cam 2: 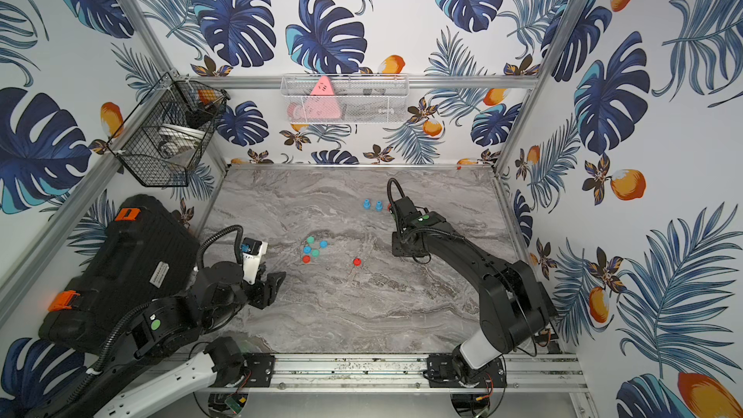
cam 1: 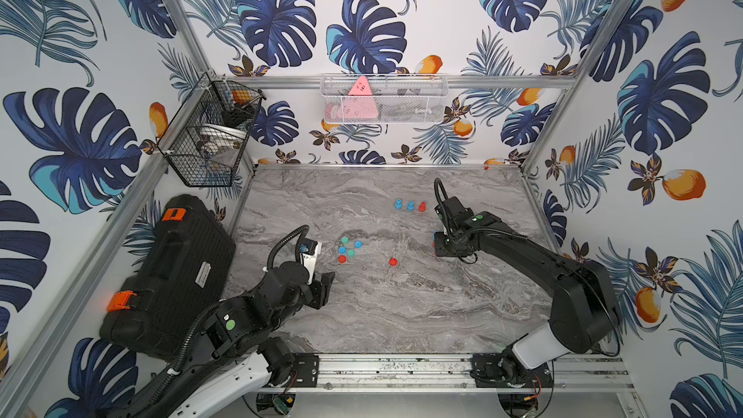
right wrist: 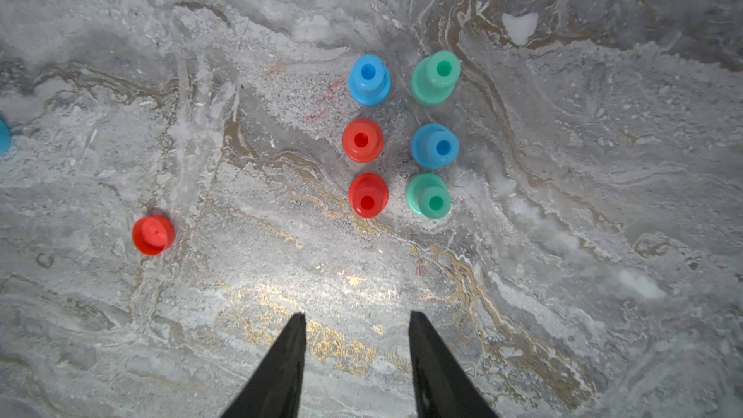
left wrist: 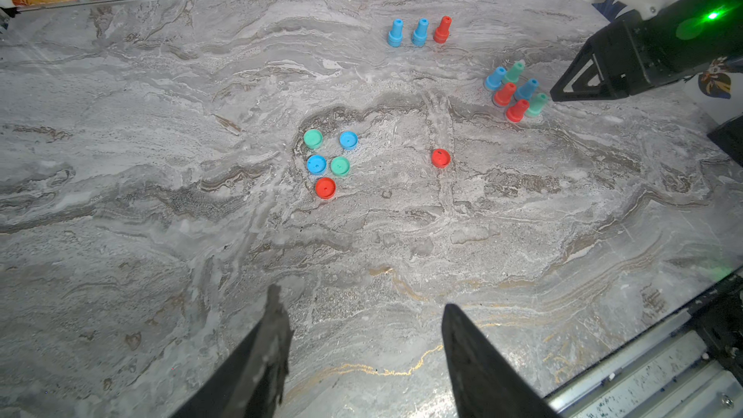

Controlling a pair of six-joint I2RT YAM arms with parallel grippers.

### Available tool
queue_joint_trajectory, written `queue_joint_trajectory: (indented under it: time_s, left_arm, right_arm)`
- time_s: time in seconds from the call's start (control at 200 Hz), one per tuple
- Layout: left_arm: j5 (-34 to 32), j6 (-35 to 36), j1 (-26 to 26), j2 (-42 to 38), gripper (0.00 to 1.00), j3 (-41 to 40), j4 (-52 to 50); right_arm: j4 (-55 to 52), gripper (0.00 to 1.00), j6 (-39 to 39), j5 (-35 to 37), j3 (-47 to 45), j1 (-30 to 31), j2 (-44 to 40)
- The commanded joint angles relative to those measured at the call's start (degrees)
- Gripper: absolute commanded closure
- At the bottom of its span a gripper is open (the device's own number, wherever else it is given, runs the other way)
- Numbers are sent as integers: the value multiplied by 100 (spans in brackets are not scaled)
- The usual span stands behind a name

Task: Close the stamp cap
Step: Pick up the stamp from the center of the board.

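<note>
Several uncapped stamps stand in two rows, red [right wrist: 363,140], blue [right wrist: 435,146] and green [right wrist: 429,196]. My right gripper [right wrist: 358,314] hangs open just short of them, nothing between its fingers; in both top views the arm hides them. A lone red cap [right wrist: 153,235] [cam 1: 393,261] lies to the left of that group. Several more loose caps, green [left wrist: 313,139], blue and red [left wrist: 325,187], sit mid-table. My left gripper [left wrist: 362,299] [cam 1: 325,279] is open and empty, well short of the caps.
Two blue stamps [cam 1: 410,205] and a red one [left wrist: 442,30] stand in a row near the back. A black case [cam 1: 173,275] fills the left side. A black wire basket [cam 1: 209,134] and a white mesh basket [cam 1: 384,100] hang on the walls.
</note>
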Motion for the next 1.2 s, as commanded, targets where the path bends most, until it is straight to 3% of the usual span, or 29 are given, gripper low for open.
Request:
queue_joint_trajectory:
  time_s: [0.0,0.32,1.196]
  left_arm:
    - [-96,62,0,-12,35,-1,99]
    - [-115,61,0,-37,35,-16,99]
    - [-110,71,0,-56,35,-25,104]
  right_arm:
    - [169,55,-72,-238,27,-43,173]
    - [363,57,-105,-312,93,-54,792]
    - [259,61,-215,174,569,-67,1433]
